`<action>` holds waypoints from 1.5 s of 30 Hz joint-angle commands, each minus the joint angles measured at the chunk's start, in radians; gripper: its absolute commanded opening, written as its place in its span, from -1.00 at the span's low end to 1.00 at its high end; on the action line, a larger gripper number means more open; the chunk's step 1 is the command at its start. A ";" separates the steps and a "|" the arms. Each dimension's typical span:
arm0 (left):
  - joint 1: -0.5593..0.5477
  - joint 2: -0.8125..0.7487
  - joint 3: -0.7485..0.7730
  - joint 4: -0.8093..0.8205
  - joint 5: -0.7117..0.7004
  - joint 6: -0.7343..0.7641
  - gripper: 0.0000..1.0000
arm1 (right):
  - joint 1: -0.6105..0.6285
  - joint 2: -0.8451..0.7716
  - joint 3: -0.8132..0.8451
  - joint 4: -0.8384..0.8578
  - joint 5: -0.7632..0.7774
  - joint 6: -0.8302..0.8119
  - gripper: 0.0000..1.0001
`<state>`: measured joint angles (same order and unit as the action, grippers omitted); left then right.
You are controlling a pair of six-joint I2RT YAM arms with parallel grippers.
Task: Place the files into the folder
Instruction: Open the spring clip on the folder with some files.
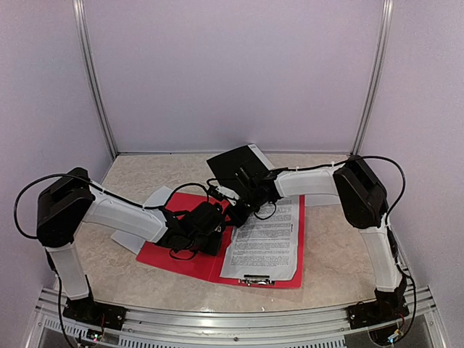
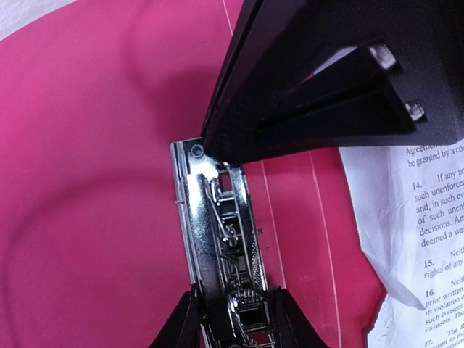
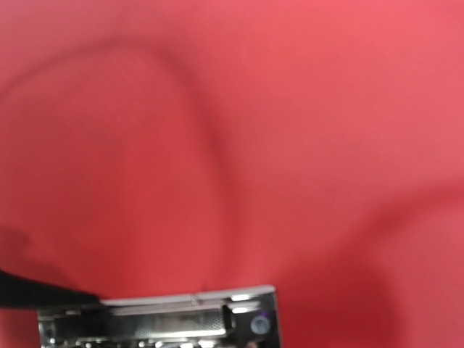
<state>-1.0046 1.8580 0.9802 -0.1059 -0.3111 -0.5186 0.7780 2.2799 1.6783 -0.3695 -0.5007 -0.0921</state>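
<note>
1. Folder: the red folder (image 1: 181,255) lies open on the counter (image 1: 335,250).
2. Files: I see one printed sheet (image 1: 268,239) flat on the folder's right half. More white sheets (image 1: 154,201) stick out from under its left edge.
3. Left hand (image 2: 233,310): its fingers (image 2: 181,328) lie against both long sides of the metal clip (image 2: 221,239) along the folder's centre, clamped on it.
4. Right hand (image 2: 225,141): its jaws are together. In the left wrist view the tip touches the clip's far end.
5. A black board (image 1: 235,163) rests tilted behind the right hand.
</note>
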 commanded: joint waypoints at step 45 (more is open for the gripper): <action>-0.019 -0.008 -0.191 0.196 0.112 0.127 -0.49 | -0.026 0.201 0.164 -0.082 -0.006 -0.030 -1.00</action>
<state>-1.0000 1.8256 0.8303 0.1410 -0.3420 -0.4423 0.7597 2.3901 1.8519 -0.4889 -0.5793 -0.1322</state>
